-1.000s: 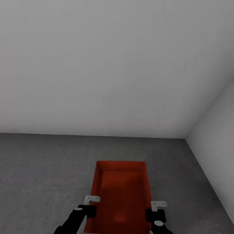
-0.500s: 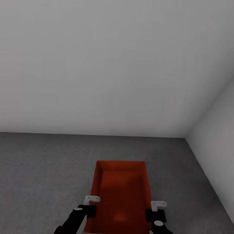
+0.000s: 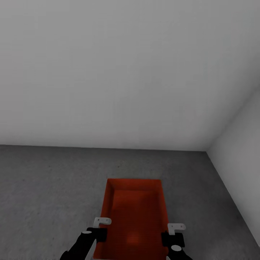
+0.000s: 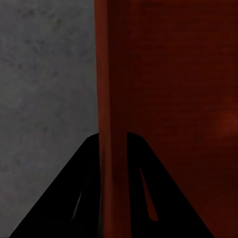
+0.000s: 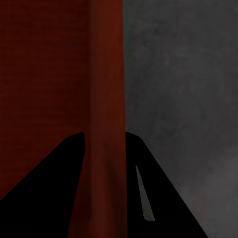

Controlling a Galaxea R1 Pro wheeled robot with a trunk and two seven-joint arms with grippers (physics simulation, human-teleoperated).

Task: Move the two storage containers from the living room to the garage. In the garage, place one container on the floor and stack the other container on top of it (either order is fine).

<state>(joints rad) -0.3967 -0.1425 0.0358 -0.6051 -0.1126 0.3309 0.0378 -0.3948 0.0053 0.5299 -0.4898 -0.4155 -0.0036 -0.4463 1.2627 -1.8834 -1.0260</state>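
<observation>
Head view adds walls point(image 3: 126, 72); wrist views show both jaws clenched on the storage container's point(image 3: 135, 213) side walls over floor point(image 3: 47, 195)

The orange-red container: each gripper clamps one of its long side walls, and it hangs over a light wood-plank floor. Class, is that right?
Not quite. The floor under the container is dark grey mottled concrete, not wood planks, as the head view shows. The rest stands: the left gripper and right gripper each clamp a long side wall.
</observation>
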